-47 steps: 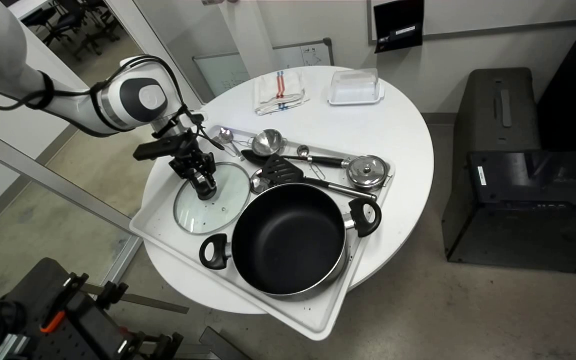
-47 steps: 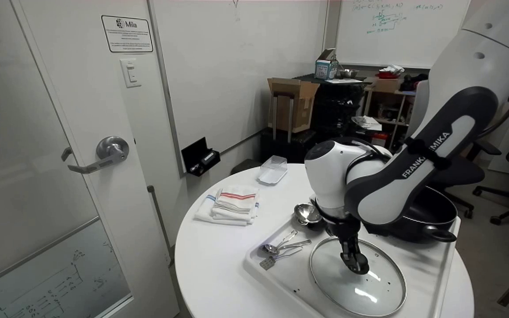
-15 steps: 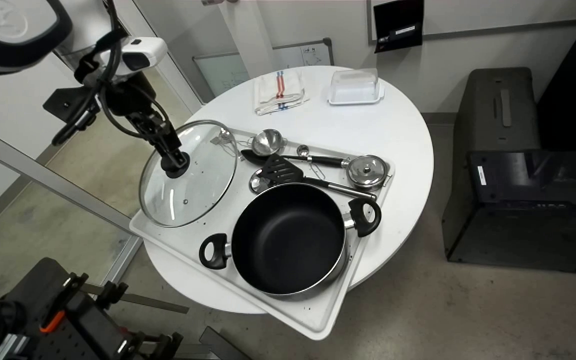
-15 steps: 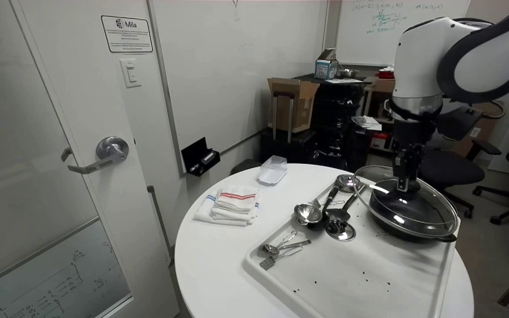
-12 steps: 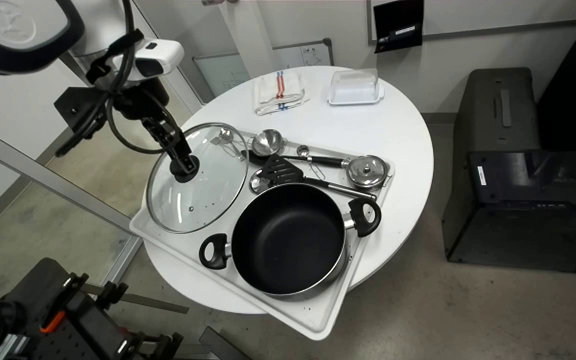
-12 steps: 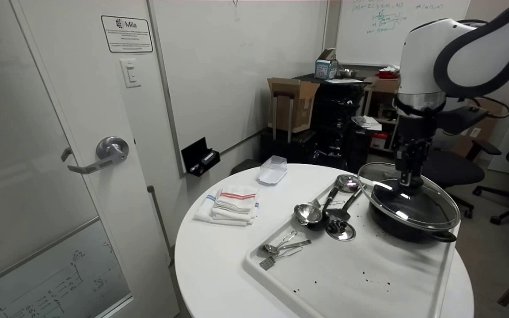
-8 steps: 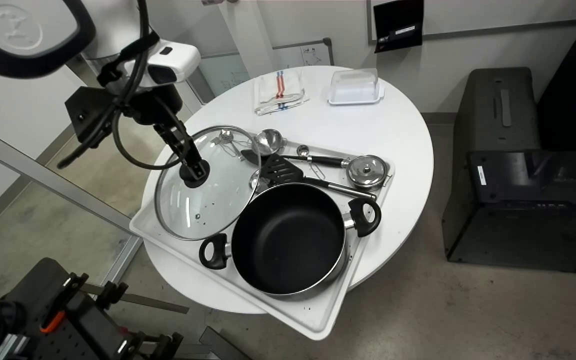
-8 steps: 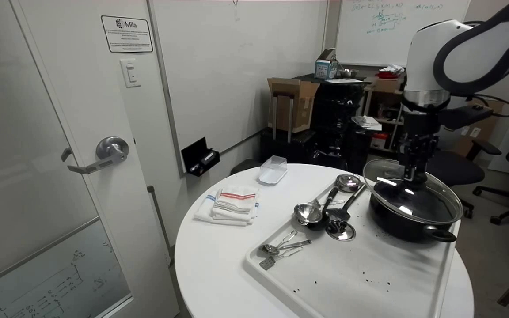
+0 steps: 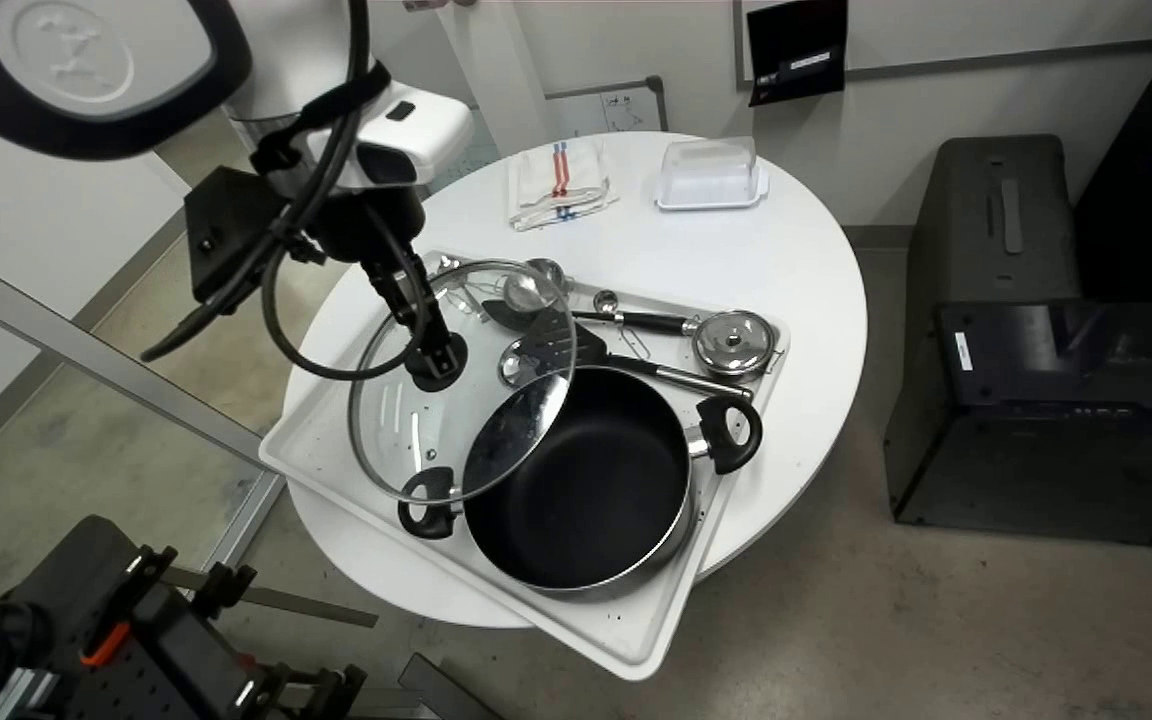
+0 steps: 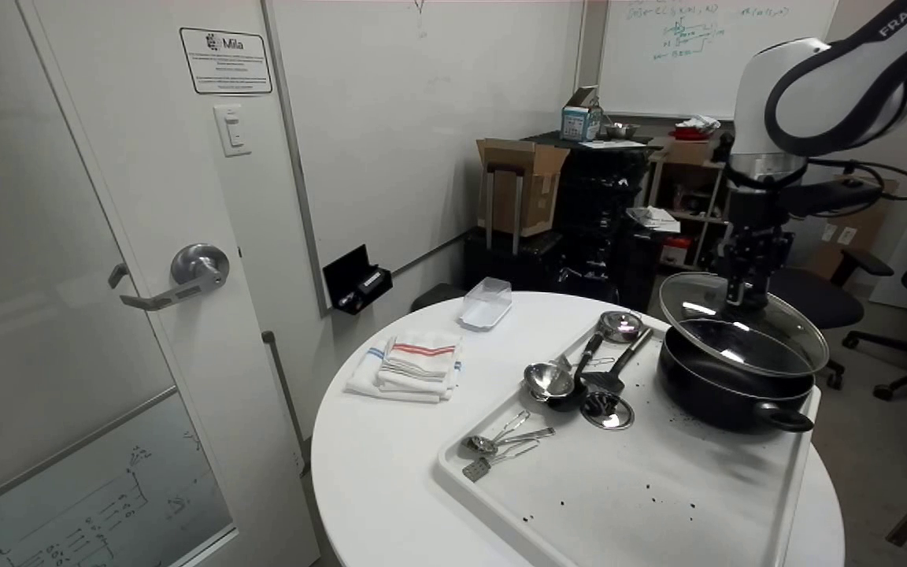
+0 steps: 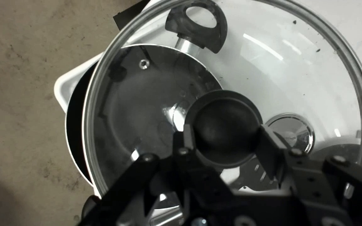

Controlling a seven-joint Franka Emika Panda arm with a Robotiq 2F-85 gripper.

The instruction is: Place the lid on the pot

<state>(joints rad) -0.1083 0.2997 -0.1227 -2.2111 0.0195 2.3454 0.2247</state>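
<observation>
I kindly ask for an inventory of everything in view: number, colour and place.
tray: 1, white, on table
table: 1, white, under tray
pot: 1, black, on tray
lid: 1, clear, held above tray
slotted turner: 1, black, on tray
small pan: 1, silver, on tray
other utensils: several, silver and black, on tray
folded towels: count unclear, white, striped, on table
lidded dish: 1, translucent, on table
cases: several, dark, on floor
open cardboard box: 1, brown, background
chairs: count unclear, black, background
whiteboards: several, white, on walls
door: 1, white, background
gripper: 1, black, closed on lid's knob
arm: 1, white and black, above table
</observation>
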